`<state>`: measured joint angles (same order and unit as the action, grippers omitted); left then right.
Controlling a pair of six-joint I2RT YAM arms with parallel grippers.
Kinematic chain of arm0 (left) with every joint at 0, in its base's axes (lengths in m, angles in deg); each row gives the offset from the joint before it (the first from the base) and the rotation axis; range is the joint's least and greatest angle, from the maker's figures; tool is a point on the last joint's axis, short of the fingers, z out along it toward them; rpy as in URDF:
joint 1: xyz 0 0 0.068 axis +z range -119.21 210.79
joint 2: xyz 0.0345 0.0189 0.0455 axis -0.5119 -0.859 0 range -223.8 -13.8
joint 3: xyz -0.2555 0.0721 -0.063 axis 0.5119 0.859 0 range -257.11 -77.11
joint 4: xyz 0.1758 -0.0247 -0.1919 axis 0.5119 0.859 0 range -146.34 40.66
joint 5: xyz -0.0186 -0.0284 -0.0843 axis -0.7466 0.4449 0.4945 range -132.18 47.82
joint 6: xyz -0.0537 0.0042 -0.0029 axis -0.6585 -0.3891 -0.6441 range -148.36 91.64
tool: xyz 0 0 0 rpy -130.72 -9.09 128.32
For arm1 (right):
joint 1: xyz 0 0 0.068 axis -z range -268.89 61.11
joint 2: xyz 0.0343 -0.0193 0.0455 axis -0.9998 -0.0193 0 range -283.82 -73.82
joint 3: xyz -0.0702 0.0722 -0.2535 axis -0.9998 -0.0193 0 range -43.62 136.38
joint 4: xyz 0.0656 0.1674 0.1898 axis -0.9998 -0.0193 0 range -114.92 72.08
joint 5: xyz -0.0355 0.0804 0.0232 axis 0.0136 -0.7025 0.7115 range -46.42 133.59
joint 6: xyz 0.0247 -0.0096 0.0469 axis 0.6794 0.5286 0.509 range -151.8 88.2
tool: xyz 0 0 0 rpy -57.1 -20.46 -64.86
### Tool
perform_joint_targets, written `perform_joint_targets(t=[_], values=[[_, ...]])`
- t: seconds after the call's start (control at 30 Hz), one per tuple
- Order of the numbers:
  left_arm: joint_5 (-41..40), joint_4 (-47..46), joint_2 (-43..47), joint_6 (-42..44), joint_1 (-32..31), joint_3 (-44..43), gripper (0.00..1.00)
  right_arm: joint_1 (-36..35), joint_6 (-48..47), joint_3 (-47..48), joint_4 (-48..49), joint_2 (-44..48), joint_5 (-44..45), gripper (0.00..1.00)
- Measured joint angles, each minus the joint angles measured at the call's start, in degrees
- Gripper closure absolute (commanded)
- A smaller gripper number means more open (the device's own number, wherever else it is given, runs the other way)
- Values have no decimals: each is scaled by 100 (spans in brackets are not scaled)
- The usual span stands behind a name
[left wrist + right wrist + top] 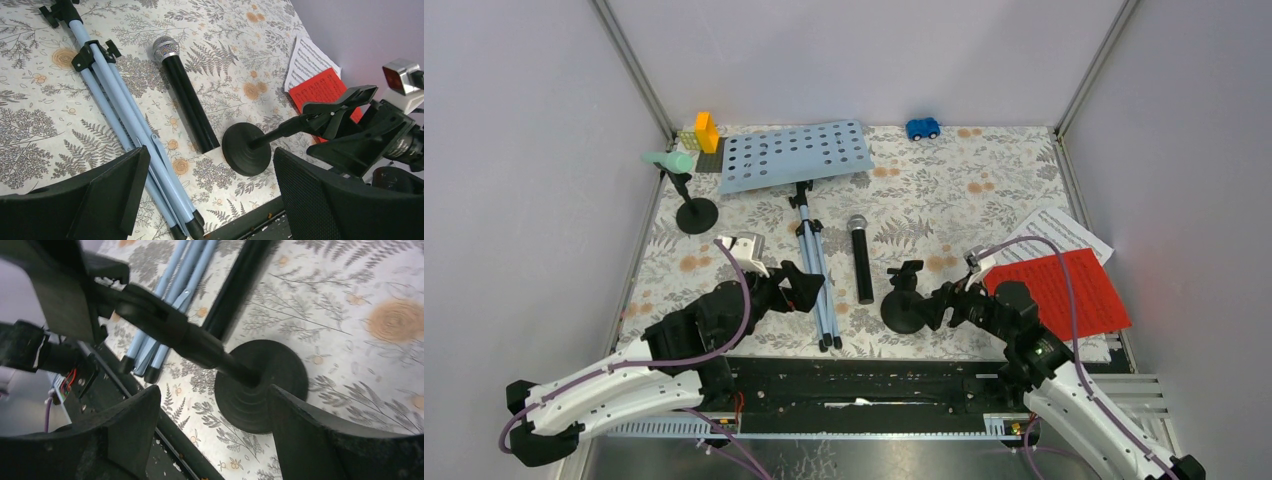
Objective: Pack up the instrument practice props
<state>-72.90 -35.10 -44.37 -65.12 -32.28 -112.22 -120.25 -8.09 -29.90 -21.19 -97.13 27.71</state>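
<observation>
pale blue, the perforated sheet-music rack (794, 155) lies at the far side of the fern-printed counter (984, 200), its folded tripod legs (817, 285) stretching toward the near edge. just right of the legs and almost parallel to them lies the black microphone (862, 262), silver grille toward the far side, not touching the legs. right of its near end a black round-based mic holder (906, 308) stands on its base with its clip on top. the right tool (942, 305) sits low beside this holder. in the right wrist view its fingers (305, 435) are spread wide with the holder's base showing between them, and i cannot tell whether either finger touches it. the left tool (804, 288) hangs over the near part of the tripod legs, its fingers (105, 197) likewise wide apart and holding nothing. at far left the second mic holder (695, 213) stands with the mint-green microphone (669, 160) resting across its clip. at right the red music sheet (1069, 290) lies over part of the white music sheet (1064, 230), near the counter's right edge. a small blue toy car (923, 128) sits at the far edge. yellow and orange building bricks (702, 132) stand at the rack's far left corner.
</observation>
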Motion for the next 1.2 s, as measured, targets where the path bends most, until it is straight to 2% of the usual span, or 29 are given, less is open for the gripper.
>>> perform_joint_targets(t=[0.17, 0.3, 0.5, 0.53, 0.7, 0.87, 1.07, 1.2], values=[[33, -17, 11, -37, 0, 0, 1, 0, -164, -551, 1220, -4, -684, 18], [31, -35, 13, -66, 0, 0, 1, -4, -332, -754, 2297, -299, -933, 28], [31, -37, 4, -79, 0, 0, 1, -50, -719, -765, 3338, -1110, -905, 39], [31, -37, 2, -79, 0, 0, 1, -76, -796, -767, 3567, -1318, -907, 42], [28, -37, -42, -74, 0, 0, 1, -199, -1147, -767, 4172, -1943, -752, 73], [28, -39, -42, -72, 0, 0, 1, -264, -1305, -839, 4518, -1906, -337, 98], [31, -142, -133, -33, 0, 0, 1, -282, -1709, -754, 4301, -1860, 807, 100], [52, -186, -299, 20, 0, 0, 1, -249, -2127, -267, 4277, -2603, 1923, 100]])
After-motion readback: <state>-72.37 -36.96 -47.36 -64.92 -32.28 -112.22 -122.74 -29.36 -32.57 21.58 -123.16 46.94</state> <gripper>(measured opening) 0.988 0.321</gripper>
